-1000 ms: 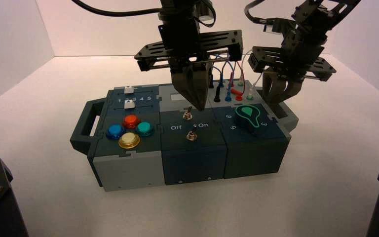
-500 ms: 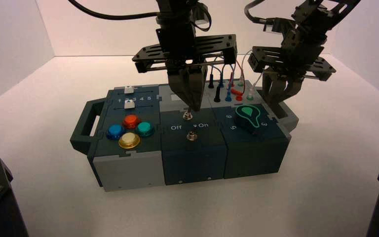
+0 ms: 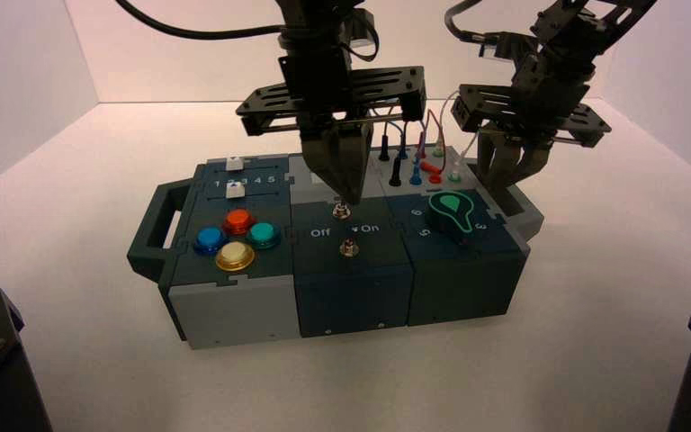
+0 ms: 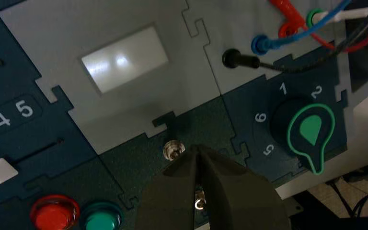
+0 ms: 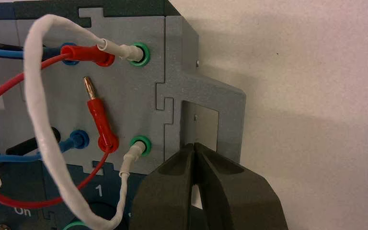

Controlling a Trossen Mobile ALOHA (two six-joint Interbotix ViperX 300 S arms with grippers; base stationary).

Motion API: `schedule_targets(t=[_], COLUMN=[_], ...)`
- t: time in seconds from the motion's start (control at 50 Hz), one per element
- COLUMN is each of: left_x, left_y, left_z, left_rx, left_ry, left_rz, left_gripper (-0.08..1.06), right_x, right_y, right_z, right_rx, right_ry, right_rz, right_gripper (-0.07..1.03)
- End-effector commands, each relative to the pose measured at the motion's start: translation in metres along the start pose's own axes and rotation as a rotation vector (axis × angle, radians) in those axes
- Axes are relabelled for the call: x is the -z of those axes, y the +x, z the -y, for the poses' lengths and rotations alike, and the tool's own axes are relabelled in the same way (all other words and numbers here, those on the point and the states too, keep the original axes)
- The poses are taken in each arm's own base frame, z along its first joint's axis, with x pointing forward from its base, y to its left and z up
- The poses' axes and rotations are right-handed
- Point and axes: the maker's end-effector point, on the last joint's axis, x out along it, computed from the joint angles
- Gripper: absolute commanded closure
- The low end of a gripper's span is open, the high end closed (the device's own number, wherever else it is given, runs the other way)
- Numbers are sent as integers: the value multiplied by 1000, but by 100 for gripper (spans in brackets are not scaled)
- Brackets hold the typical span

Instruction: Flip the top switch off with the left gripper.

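The top switch [image 3: 343,212] is a tiny metal toggle with a silver nut base, on the box's dark middle panel. It also shows in the left wrist view [image 4: 173,150]. My left gripper [image 3: 351,198] hangs straight over it, fingers shut, tips right beside the switch on its knob side [image 4: 196,147]. I cannot tell whether they touch the lever. The second toggle [image 3: 349,248] sits nearer the front and shows through the slit between the fingers [image 4: 200,202]. My right gripper [image 3: 504,180] is shut and empty over the box's right-hand grey handle [image 5: 195,145].
Red, blue, green and yellow buttons [image 3: 237,239] and two white sliders [image 3: 233,176] lie left of the switches. A green-pointer knob [image 3: 453,211] and plugged wires [image 3: 418,157] lie right. A dark handle [image 3: 151,231] juts from the box's left end.
My left gripper has moved left and down, from beside the switch's right to right over it. The right arm has not moved.
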Motion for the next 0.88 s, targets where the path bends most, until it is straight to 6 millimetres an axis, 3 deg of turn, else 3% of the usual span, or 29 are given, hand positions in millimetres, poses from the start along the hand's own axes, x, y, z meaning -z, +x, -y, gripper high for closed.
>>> schedule_targets(t=[0.02, 0.22, 0.4, 0.6, 0.88], left_x=[-5, -3, -9, -18, -14], left_y=[-9, -10, -14, -32, -51], left_z=[-11, -18, -12, 0, -1], left_rx=[4, 2, 17, 56, 86], left_ry=[-24, -36, -20, 1, -1], left_rz=[27, 33, 54, 102, 145], left_gripper=[101, 101, 101, 101, 101], right_x=[7, 6, 6, 6, 4], right_y=[8, 8, 9, 9, 9], right_z=[3, 3, 3, 3, 3], right_rx=[12, 12, 12, 12, 11], right_ry=[-15, -14, -13, -13, -12], right_rz=[-31, -33, -34, -34, -33], right_gripper=[99, 99, 99, 99, 99])
